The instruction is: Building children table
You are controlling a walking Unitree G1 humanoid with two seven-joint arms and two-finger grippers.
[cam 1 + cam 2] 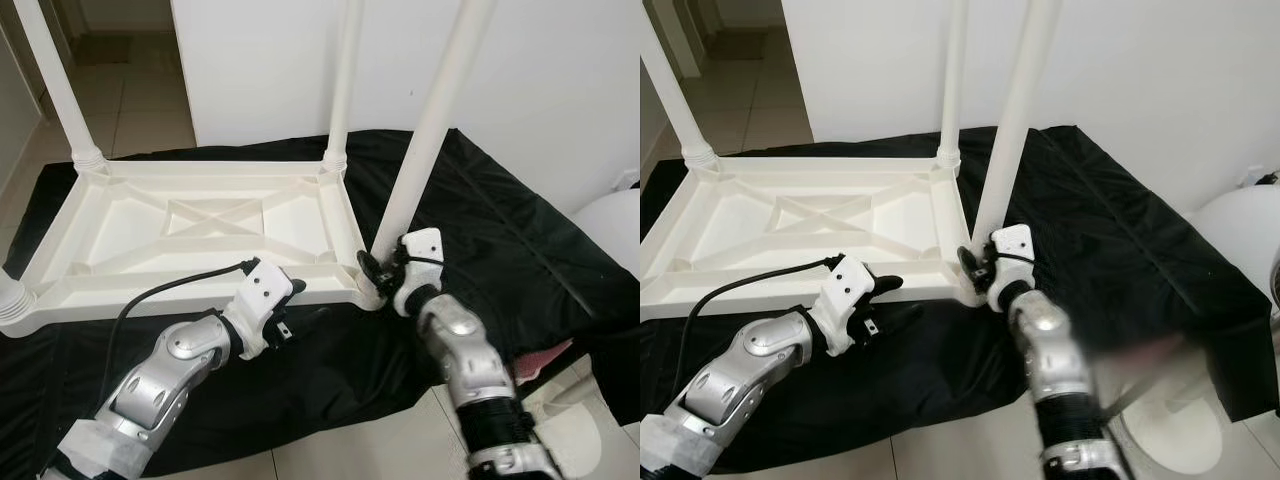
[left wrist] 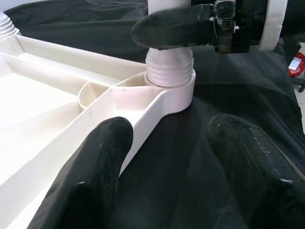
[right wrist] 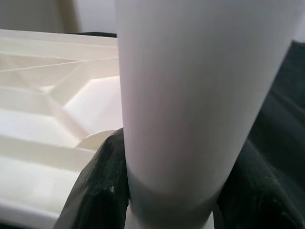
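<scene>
A white plastic children's table (image 1: 200, 215) lies upside down on a black cloth (image 1: 500, 230). Legs stand up from its far left corner (image 1: 55, 80), its far right corner (image 1: 345, 70) and its near right corner. My right gripper (image 1: 385, 268) is shut on the near right leg (image 1: 430, 130) just above its ribbed socket (image 2: 169, 78), its fingers (image 3: 102, 191) hugging the tube (image 3: 190, 95). My left gripper (image 1: 305, 300) is open at the table's front rim, left of that socket. One of its fingers (image 2: 95, 162) is over the rim and the other over the cloth.
A white wall (image 1: 540, 70) rises close behind the cloth. Tiled floor (image 1: 150, 100) leads to a doorway at the back left. A white rounded object (image 1: 610, 225) stands at the right, with something red (image 1: 545, 360) below it. A black cable (image 1: 170, 285) loops from my left arm.
</scene>
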